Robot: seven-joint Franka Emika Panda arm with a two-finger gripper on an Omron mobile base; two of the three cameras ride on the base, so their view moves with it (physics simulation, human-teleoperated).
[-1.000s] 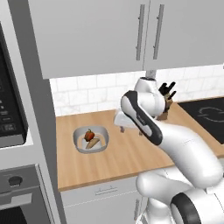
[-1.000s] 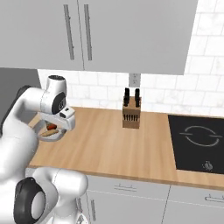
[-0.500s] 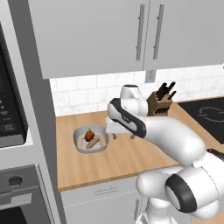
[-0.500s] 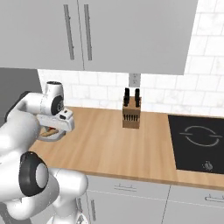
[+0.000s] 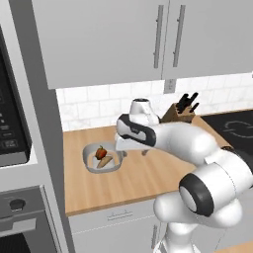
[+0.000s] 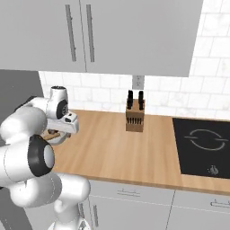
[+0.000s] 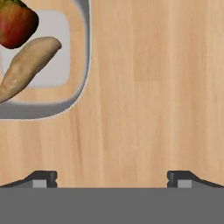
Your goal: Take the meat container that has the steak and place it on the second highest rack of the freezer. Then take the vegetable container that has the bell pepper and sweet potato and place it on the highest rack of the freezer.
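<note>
While the gripper (image 7: 112, 177) hangs over bare wood with its jaws spread wide and nothing between them, the vegetable container (image 5: 102, 158) sits off to one side of it, near the left end of the counter (image 5: 148, 178) beside the tall cabinet. In the hand view the container (image 7: 83, 65) fills the upper left corner, so the claw is past its rim, not above it. Inside lie the bell pepper (image 7: 15, 24) and the sweet potato (image 7: 28, 65), touching, the tuber's long axis running diagonally. The next reach likely needs a shift toward that rim to straddle the thin wall.
</note>
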